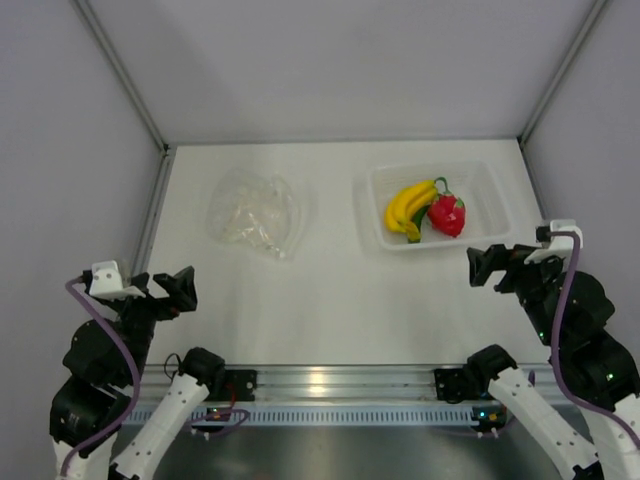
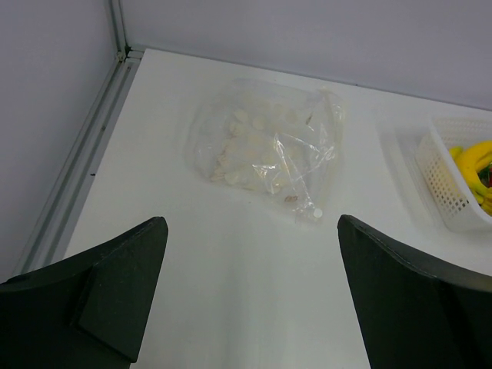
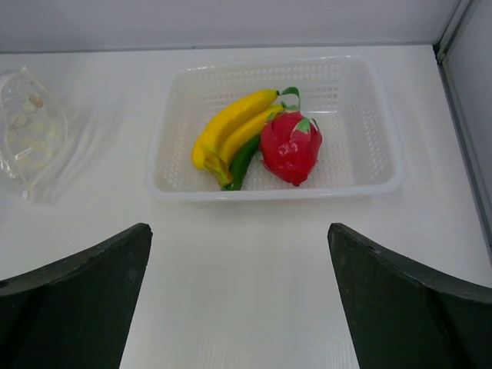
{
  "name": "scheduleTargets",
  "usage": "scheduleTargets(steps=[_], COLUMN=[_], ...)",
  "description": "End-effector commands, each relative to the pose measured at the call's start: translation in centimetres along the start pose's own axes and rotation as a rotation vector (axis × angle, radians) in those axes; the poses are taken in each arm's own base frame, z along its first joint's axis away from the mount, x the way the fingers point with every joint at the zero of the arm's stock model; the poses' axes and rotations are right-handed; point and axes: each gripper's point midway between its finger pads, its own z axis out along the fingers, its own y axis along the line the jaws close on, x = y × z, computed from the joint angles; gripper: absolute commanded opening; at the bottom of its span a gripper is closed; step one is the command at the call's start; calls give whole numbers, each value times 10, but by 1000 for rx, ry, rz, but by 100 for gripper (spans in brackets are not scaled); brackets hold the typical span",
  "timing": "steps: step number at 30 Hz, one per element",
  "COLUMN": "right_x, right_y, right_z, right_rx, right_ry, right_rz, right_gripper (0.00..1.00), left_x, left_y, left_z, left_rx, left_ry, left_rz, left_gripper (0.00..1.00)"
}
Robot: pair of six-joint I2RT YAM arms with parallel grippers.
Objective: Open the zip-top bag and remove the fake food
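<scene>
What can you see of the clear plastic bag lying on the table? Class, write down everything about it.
The zip-top bag is a small pouch of clear, soft, crinkled plastic. It lies flat but rumpled on the white table, in the left half, toward the back. Small pale pieces show through it. Whether its zip is shut cannot be told. Only the table touches it; the tray stands apart to its right.
</scene>
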Motion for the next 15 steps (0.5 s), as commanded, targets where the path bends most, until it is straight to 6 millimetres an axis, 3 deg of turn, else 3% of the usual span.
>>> scheduleTargets(steps=[1,15], right_x=[14,19], right_y=[-4,-6], right_z=[5,10], right_rx=[19,34], right_ry=[17,3], right_rz=[-9,6], right_gripper=[99,99], left_x=[-2,0], left_y=[4,0], left_z=[-10,-9], left_rx=[0,18], left_ry=[-13,-4], left_rz=[-9,-21], left_gripper=[98,98])
